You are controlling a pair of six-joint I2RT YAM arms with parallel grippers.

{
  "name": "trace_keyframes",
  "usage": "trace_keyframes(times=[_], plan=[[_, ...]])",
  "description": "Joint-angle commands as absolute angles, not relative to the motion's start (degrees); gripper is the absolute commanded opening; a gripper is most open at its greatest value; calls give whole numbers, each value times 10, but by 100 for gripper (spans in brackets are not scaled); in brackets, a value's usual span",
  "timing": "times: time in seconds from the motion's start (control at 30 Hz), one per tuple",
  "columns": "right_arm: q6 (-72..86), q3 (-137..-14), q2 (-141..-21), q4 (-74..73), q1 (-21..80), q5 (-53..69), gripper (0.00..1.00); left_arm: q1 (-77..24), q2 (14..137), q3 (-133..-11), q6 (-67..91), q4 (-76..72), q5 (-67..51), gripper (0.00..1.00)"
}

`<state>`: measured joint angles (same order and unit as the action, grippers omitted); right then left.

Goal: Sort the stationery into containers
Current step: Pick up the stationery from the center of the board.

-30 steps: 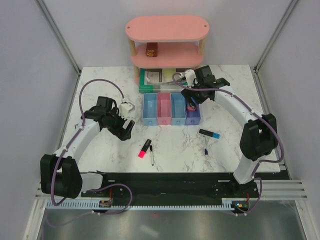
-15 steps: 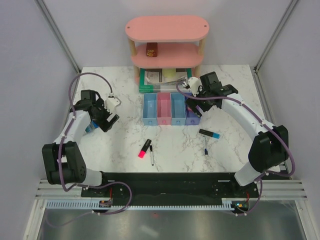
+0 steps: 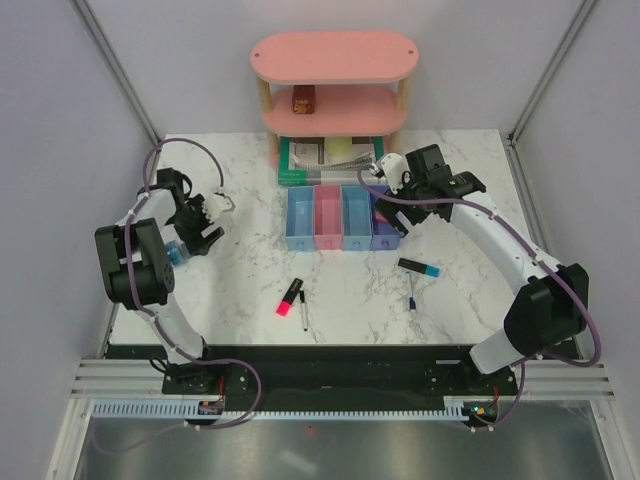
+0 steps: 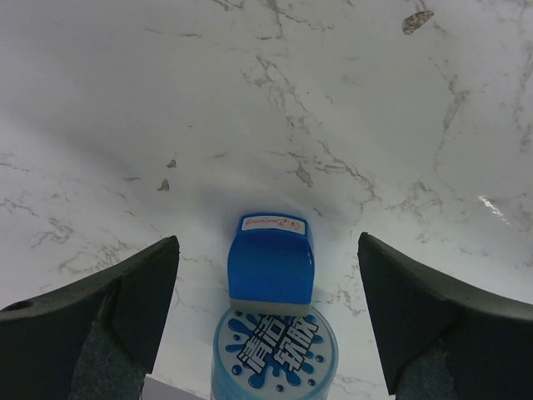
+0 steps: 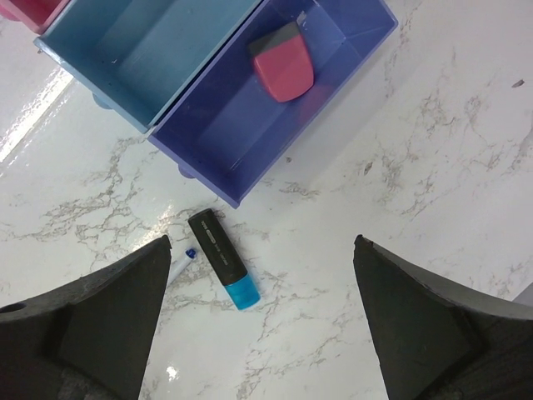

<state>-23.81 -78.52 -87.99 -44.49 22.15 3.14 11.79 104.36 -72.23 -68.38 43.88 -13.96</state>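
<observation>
A round blue patterned tub of cleaning gel lies near the table's left edge, with a blue labelled block (image 4: 271, 267) resting against its top. My left gripper (image 4: 266, 250) hangs open above them, one finger on each side, touching neither. My right gripper (image 5: 258, 246) is open and empty over the marble just past the purple-blue tray (image 5: 225, 133), which holds the pink eraser (image 5: 283, 62). A black-and-blue highlighter (image 5: 221, 258) and a pen tip (image 5: 185, 258) lie below it. The pink highlighter (image 3: 289, 297) and a thin pen (image 3: 303, 312) lie at centre front. The other trays (image 3: 327, 218) look empty.
A pink oval shelf (image 3: 333, 60) stands at the back with a brown box (image 3: 303, 100) on its lower level. Green books (image 3: 320, 160) lie under it, just behind the trays. The left arm (image 3: 135, 250) is folded close to the table's left edge.
The left arm swung out to the left edge and now hangs over the tub of cleaning gel. The right gripper opened wider and drew back from the purple-blue tray, leaving the eraser in it.
</observation>
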Motion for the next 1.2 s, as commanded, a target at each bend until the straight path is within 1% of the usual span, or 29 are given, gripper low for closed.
trace_keyframes(times=[0.0,0.23,0.33,0.4,0.43,0.47,0.53,0.57,0.6,0.73,0.83,0.93,1.03,1.13,1.17], plan=[[-237,-786,-857,-452,224,11,98,134,1075,-761,-736,452,-132,94],[-224,-816,-867,-462,224,10,98,146,1098,-749,-751,433,-118,94],[-224,-823,-868,-467,223,7,98,150,1101,-735,-756,424,-111,92],[-223,-824,-869,-467,223,6,98,153,1107,-727,-758,414,-106,85],[-223,-824,-869,-466,223,5,98,152,1109,-723,-758,411,-105,81],[-223,-824,-869,-466,223,5,98,152,1114,-722,-757,411,-105,68],[-223,-822,-870,-467,223,4,98,153,1118,-719,-751,411,-110,52],[-223,-821,-870,-465,224,4,98,152,1117,-719,-750,410,-115,28],[-224,-821,-871,-464,222,4,98,152,1116,-720,-744,411,-119,23],[-222,-824,-879,-464,216,4,98,147,1096,-717,-735,414,-137,20],[-220,-830,-885,-459,208,4,98,133,1064,-717,-730,425,-152,14],[-213,-837,-893,-453,191,4,98,104,1025,-720,-722,448,-172,13],[-205,-840,-904,-447,163,11,98,55,984,-729,-707,471,-193,12],[-202,-837,-911,-438,135,16,98,-16,955,-755,-674,500,-207,12],[-202,-835,-911,-436,128,17,98,-54,950,-764,-665,508,-216,12]])
